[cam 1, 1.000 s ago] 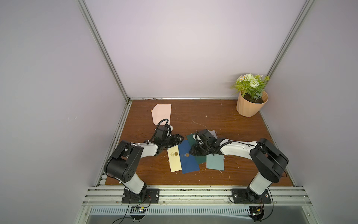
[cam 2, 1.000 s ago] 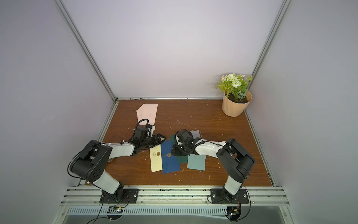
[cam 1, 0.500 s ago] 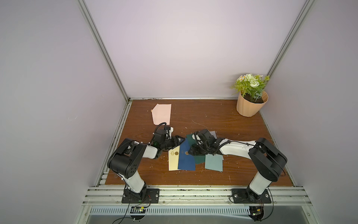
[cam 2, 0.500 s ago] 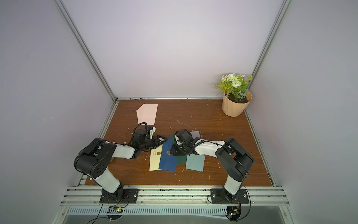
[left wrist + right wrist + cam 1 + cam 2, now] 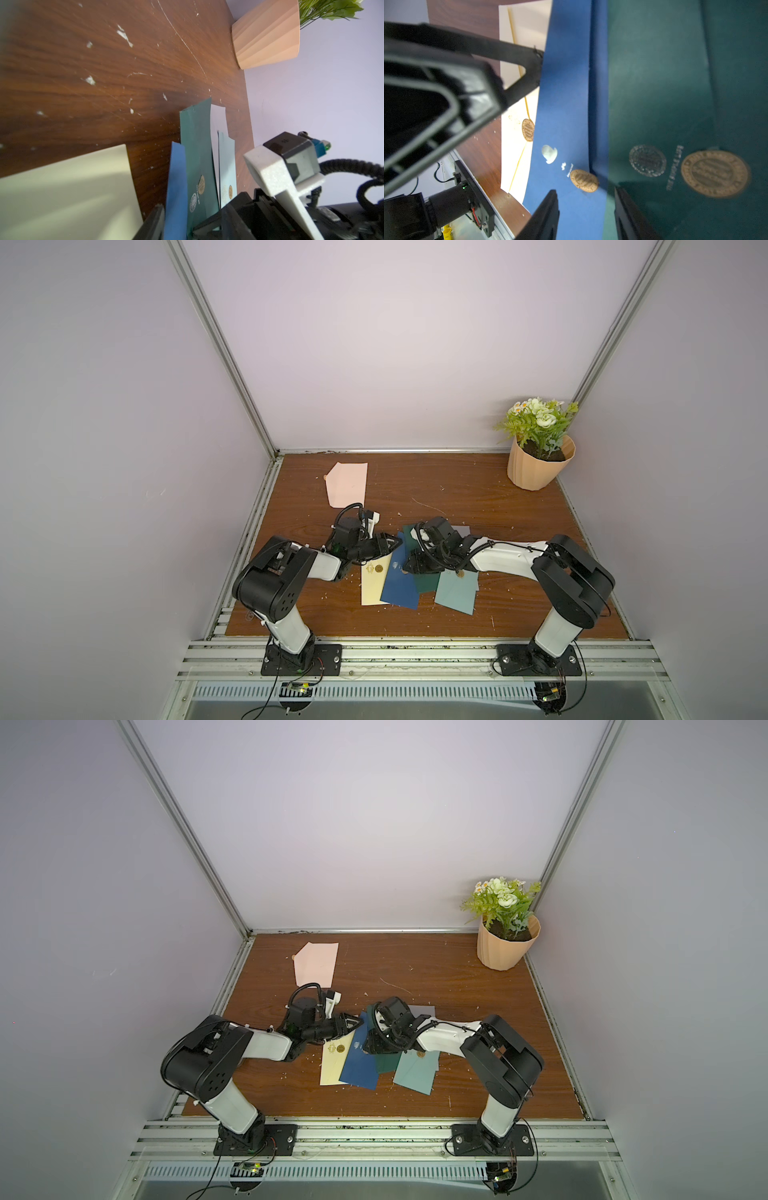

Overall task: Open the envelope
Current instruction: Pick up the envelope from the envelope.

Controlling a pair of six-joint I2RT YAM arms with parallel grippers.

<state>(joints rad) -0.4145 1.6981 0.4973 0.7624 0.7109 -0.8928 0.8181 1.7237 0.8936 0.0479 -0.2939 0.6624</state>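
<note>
Handling a light, floppy blue envelope [image 5: 401, 587], pinch its flap edge mid-frame; your right gripper [image 5: 585, 190] gapes, left gripper [image 5: 394, 549] I cannot tell.

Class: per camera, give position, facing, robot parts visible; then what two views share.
Top views: high in front, looking down at table; left arm, right arm show.
Left wrist: on left arm, facing plant pot; left tool shows.
Right wrist: on right arm, facing blue envelope; right tool shows.
Wrist views share that envelope.

Left hand [image 5: 392, 551] narrower at blue envelope [image 5: 399, 589]
</note>
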